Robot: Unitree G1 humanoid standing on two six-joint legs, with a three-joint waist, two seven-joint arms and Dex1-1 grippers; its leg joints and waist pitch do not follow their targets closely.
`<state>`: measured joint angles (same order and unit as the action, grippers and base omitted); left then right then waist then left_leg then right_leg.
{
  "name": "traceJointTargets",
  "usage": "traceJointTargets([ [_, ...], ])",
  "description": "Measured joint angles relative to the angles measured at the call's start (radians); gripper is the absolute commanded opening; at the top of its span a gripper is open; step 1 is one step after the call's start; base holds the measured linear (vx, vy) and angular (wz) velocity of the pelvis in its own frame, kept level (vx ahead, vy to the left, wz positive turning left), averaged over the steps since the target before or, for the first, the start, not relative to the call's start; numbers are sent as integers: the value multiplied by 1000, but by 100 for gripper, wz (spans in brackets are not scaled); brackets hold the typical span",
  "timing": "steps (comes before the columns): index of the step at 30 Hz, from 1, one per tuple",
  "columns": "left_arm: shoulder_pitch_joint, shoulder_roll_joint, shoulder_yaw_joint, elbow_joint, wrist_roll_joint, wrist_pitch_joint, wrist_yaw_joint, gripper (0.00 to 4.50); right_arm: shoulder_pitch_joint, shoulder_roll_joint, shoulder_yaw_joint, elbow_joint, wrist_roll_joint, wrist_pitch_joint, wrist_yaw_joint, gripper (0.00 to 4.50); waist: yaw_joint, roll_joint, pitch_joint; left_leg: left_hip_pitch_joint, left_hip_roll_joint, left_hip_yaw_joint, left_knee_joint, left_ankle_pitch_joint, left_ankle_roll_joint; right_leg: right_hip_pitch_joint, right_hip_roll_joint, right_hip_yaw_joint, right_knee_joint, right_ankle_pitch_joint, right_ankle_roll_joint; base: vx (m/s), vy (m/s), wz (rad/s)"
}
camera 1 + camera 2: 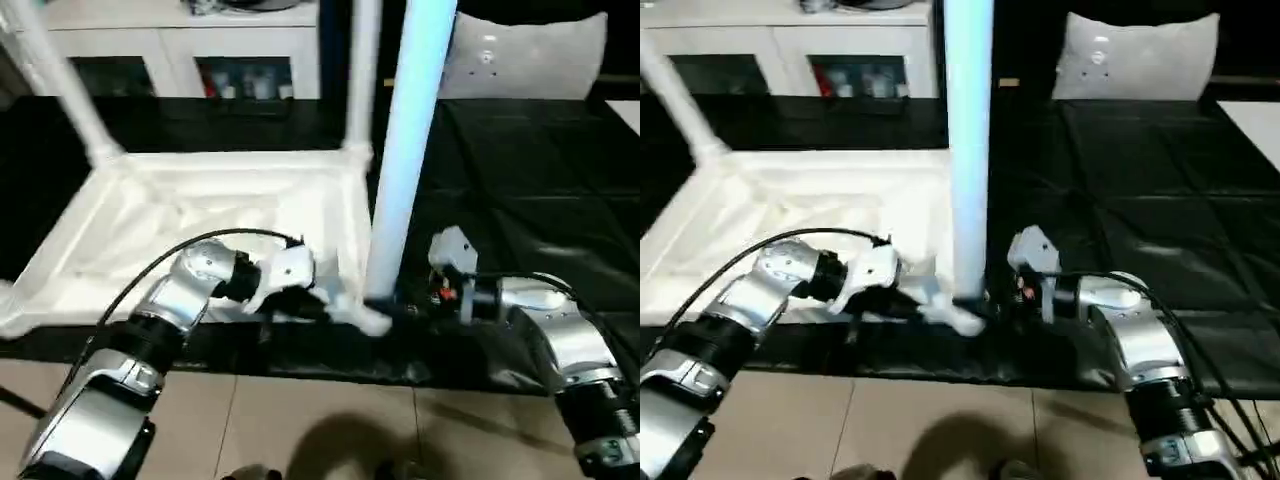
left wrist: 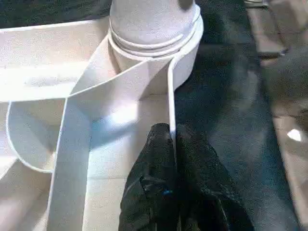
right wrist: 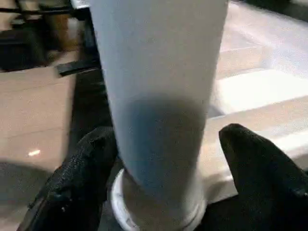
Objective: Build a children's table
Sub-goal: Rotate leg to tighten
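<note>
Head views: the white table top (image 1: 200, 215) lies underside up on the black mat (image 1: 540, 200), and three legs stand in its corner sockets. The near-right leg (image 1: 405, 150) rises from its socket at the corner closest to the robot. By my reading the step in hand is seating this leg; done well, it means keeping the top pinned so the corner cannot lift or slide, and letting go of the leg straight outward, without nudging it off vertical. The left forearm reaches across the near edge of the top toward that corner, wrist bent inward; the right forearm comes in low from the other side, its end effector level with the leg's base.

Left wrist view: the left end effector (image 2: 172, 144) is closed — its two black fingers pinch the thin upright side wall of the top, just beside the corner socket (image 2: 154, 62) where the leg's flared collar sits. This grip looks sound for steadying the top.

Right wrist view: the right end effector (image 3: 166, 159) straddles the leg just above its collar, one finger on each side with visible gaps — the jaws stand apart, not clamping it. A quick check that the collar sits flush all round would be wise before withdrawing.
</note>
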<state>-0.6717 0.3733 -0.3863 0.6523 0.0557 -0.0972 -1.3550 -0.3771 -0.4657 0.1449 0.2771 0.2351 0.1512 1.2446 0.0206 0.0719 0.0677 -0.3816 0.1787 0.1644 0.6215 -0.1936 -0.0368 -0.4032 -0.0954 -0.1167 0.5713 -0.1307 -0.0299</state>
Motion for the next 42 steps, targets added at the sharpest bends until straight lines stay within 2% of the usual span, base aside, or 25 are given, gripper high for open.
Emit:
traceJointTargets([
  [3,1,8,-10,-1,-7,-12,-34,0,-8,-24,16,6,12,2,79,325,9,0,0,2,0,3,0,0,0,-1,0,3,3,0,1,0,0,0],
  [7,1,13,-16,-1,-10,-24,-58,0,-49,-24,44,52,10,-2,141,275,16,0,0,4,1,4,1,-1,-2,-1,0,4,5,-3,5,0,0,0],
  [12,1,16,-20,-1,-12,-28,-79,0,-52,-23,59,62,11,-2,163,244,18,-1,0,4,1,5,1,-1,-2,-1,0,5,5,-4,6,0,0,0],
  [14,1,17,-22,-1,-14,-28,-85,0,-52,-23,60,62,11,1,172,216,18,-1,0,4,1,6,1,-1,-2,-1,0,6,5,-4,6,0,0,0],
  [21,1,17,-22,-1,-18,-29,-92,0,-55,-20,59,62,15,22,181,195,18,-1,0,5,1,6,1,-1,-2,-1,0,6,5,-5,7,0,0,0],
  [24,0,6,-12,-1,-21,12,-72,0,-44,1,42,56,31,59,138,194,17,-1,0,5,1,6,1,-1,-2,-1,0,6,5,-5,7,0,0,0],
  [28,-7,-17,20,-3,-10,118,40,0,-17,66,-16,39,23,109,-44,194,3,-1,0,8,1,7,1,1,-5,0,1,7,5,-5,8,0,0,0],
  [32,-20,-66,40,13,17,170,159,0,-14,116,-62,47,-11,110,-204,194,-34,-1,0,8,0,7,1,1,-5,0,1,6,3,-5,9,0,0,0],
  [34,-45,-121,61,47,28,230,268,0,-25,178,-108,75,-35,110,-352,194,-52,-1,0,8,0,6,1,1,-5,-1,1,6,1,-5,9,0,0,0],
  [37,-65,-190,86,62,36,310,388,0,-36,232,-139,84,-69,104,-513,194,-74,-1,0,6,0,5,1,1,-5,0,1,4,-2,-5,9,0,0,0],
  [40,-90,-242,111,91,36,356,499,0,-78,300,-164,123,-103,107,-674,194,-98,0,-1,1,0,2,1,1,-4,-2,1,1,-3,-5,9,0,0,0],
  [42,-103,-273,135,119,39,361,580,0,-119,362,-187,169,-124,106,-798,194,-107,0,-1,-3,0,1,0,0,-4,-2,1,-1,-3,-5,9,0,0,0],
])
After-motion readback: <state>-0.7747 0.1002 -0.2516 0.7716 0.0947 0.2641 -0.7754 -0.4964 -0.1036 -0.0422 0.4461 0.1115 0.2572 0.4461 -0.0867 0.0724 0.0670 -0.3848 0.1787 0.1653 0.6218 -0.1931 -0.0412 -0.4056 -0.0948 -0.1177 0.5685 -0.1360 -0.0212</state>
